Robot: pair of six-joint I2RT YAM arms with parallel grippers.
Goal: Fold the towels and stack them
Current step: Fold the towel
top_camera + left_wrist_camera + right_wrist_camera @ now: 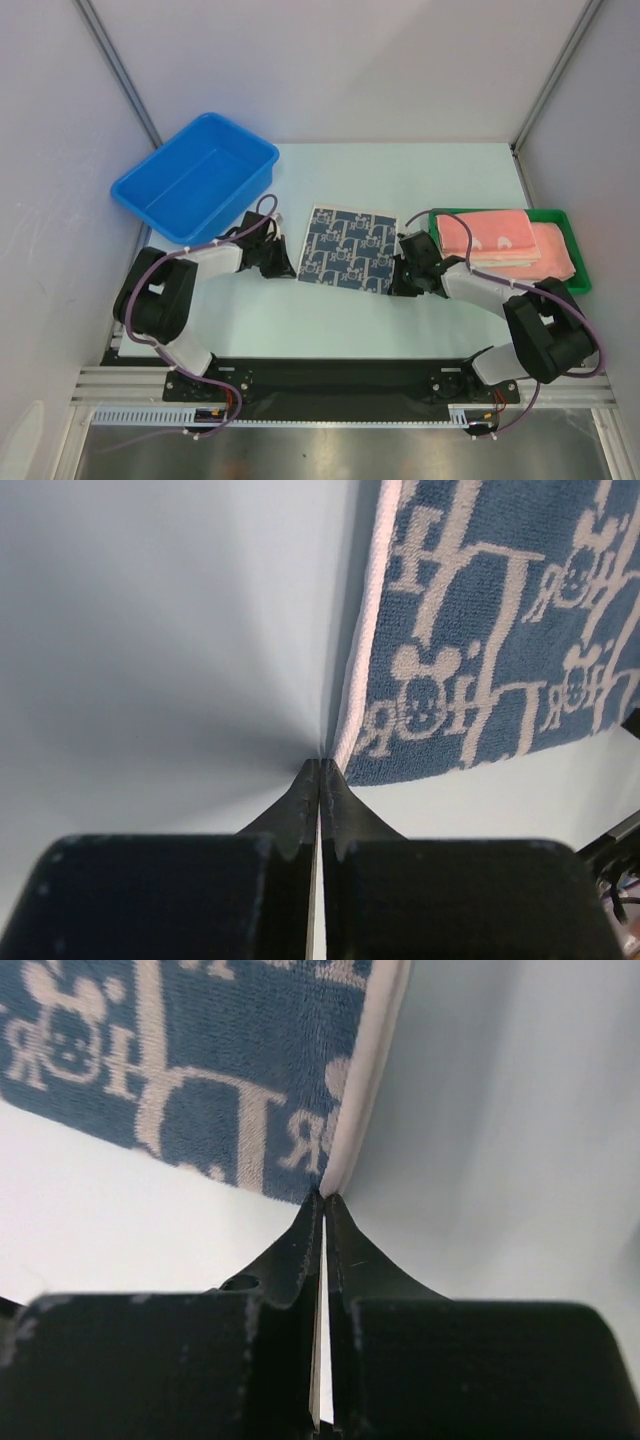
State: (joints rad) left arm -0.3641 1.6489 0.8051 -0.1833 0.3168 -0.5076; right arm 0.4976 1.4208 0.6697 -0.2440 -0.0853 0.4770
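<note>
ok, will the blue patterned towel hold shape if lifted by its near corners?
Likely floppy: the blue patterned towel lies flat as thin cloth, so its middle should sag between the left gripper and right gripper. Probably light: each pinches only a hemmed corner. Its pile looks grippy, so slipping seems unlikely.

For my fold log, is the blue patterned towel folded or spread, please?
Spread: the blue patterned towel lies flat as one open square, no fold visible.
</note>
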